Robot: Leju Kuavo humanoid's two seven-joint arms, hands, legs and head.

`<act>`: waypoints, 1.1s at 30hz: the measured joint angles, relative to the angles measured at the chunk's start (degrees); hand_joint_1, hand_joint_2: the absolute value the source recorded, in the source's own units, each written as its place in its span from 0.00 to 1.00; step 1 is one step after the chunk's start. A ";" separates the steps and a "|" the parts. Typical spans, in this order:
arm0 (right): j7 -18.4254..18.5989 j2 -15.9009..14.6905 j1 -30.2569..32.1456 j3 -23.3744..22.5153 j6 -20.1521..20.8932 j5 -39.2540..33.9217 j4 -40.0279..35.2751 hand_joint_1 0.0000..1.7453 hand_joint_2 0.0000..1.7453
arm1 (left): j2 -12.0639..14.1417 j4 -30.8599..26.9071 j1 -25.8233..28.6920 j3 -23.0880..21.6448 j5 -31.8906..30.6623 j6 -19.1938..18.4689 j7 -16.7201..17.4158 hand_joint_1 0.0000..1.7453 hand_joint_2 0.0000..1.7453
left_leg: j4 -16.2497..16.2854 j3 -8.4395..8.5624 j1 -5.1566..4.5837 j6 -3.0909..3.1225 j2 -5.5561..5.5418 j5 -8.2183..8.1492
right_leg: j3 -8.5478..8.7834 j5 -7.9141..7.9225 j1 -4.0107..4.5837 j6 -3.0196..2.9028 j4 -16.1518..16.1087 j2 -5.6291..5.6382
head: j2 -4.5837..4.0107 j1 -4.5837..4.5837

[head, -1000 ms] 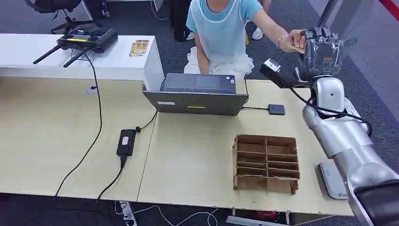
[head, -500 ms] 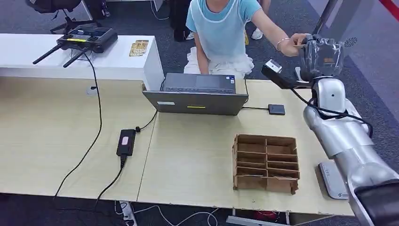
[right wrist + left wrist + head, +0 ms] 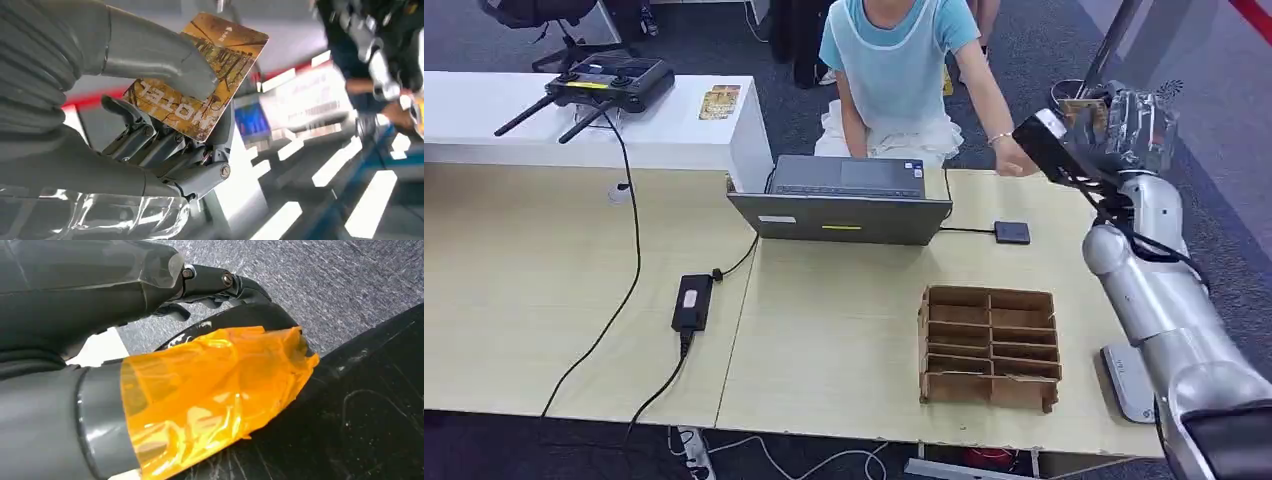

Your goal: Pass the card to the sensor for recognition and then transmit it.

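The person (image 3: pixel 894 70) at twelve o'clock in the head view is cut off above the shoulders by the picture's edge. In the right wrist view the right hand's (image 3: pixel 150 125) thumb covers the middle of the card (image 3: pixel 200 75), so part of its print is hidden, and the background toward three o'clock is smeared beyond reading. The white device (image 3: pixel 1129 385) at four o'clock on the desk (image 3: pixel 544 300) lies partly behind the right arm. The left hand's (image 3: pixel 150 340) fingers show above the orange tape (image 3: pixel 210 390) in the left wrist view.
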 joint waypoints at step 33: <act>-12.22 -24.50 26.75 -24.28 44.48 -60.84 -9.88 1.00 1.00 | 0.00 0.00 0.41 0.81 0.92 0.96 -0.13 0.00 0.00 | 0.05 -0.19 -0.02 0.15 -0.38 -0.12 | -0.05 -0.07 -0.02 0.07 -0.09 -0.34 | 0.00 0.02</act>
